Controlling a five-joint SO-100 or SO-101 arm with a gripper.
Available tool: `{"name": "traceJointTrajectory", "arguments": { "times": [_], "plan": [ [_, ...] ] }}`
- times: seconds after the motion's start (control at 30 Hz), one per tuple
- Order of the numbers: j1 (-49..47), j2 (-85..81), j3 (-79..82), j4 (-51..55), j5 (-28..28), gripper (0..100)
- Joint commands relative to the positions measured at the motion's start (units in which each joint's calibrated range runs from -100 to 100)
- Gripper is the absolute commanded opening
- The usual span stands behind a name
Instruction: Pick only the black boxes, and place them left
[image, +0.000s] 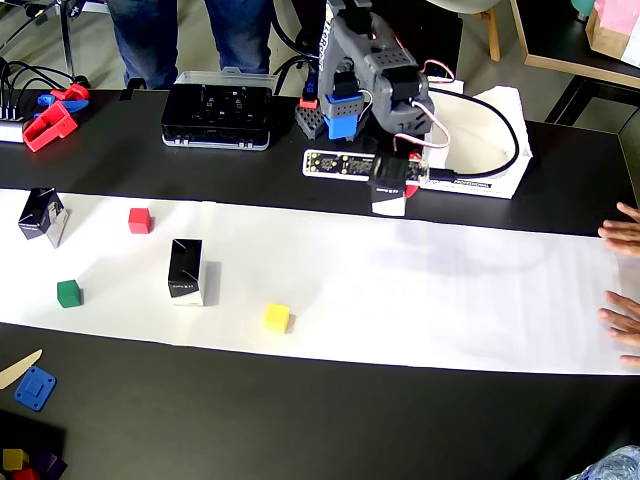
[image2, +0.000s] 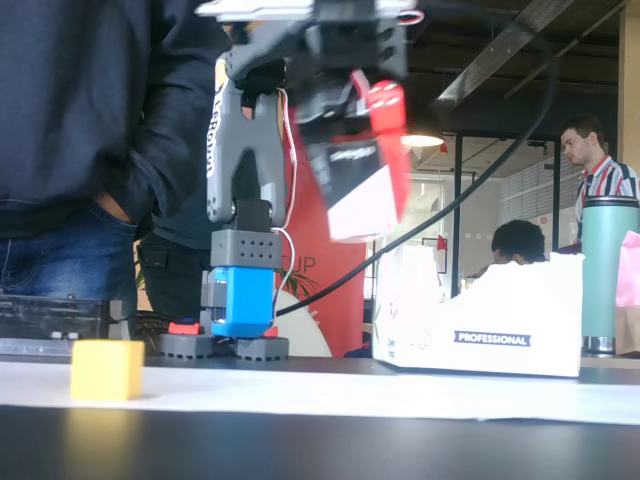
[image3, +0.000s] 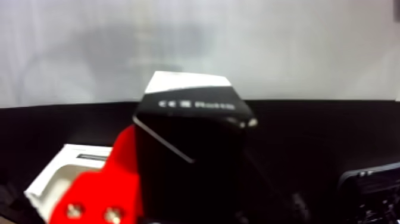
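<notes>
My gripper (image: 390, 192) is shut on one black box (image: 386, 180), held in the air over the table's far side near the arm's base. The fixed view shows that box (image2: 352, 185) tilted and well above the table, with a red finger (image2: 385, 110) against it. In the wrist view the box (image3: 190, 161) fills the centre, with the red finger (image3: 101, 190) on its left. Two more black boxes stand on the white paper: one at the far left (image: 42, 215), one further right (image: 186, 270).
Red (image: 140, 220), green (image: 68, 293) and yellow (image: 277, 317) cubes lie on the paper strip (image: 450, 290). A flat black case (image: 218, 115) and a white carton (image: 485, 150) sit at the back. A person's hands (image: 625, 280) rest at the right edge.
</notes>
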Motion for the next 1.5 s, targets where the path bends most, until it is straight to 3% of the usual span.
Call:
{"name": "traceJointTrajectory", "arguments": {
  "times": [0.0, 0.5, 0.7, 0.87, 0.97, 1.1, 1.23, 1.47],
  "plan": [
    [-10.49, -6.89, -9.65, 0.68, -6.14, 7],
    [-50.16, -11.87, -13.38, 3.38, -18.83, 7],
    [-58.83, -11.55, -8.15, 3.22, -22.98, 9],
    [-59.61, -11.55, 3.02, 2.82, -23.67, 29],
    [-59.43, -11.55, 7.28, 1.15, -23.51, 36],
    [-59.00, -11.55, 8.96, -4.73, -23.09, 37],
    [-58.22, -12.34, 6.13, -5.37, -18.14, 37],
    [-42.89, -12.50, -2.83, -4.49, -6.56, 37]
  ]
}}
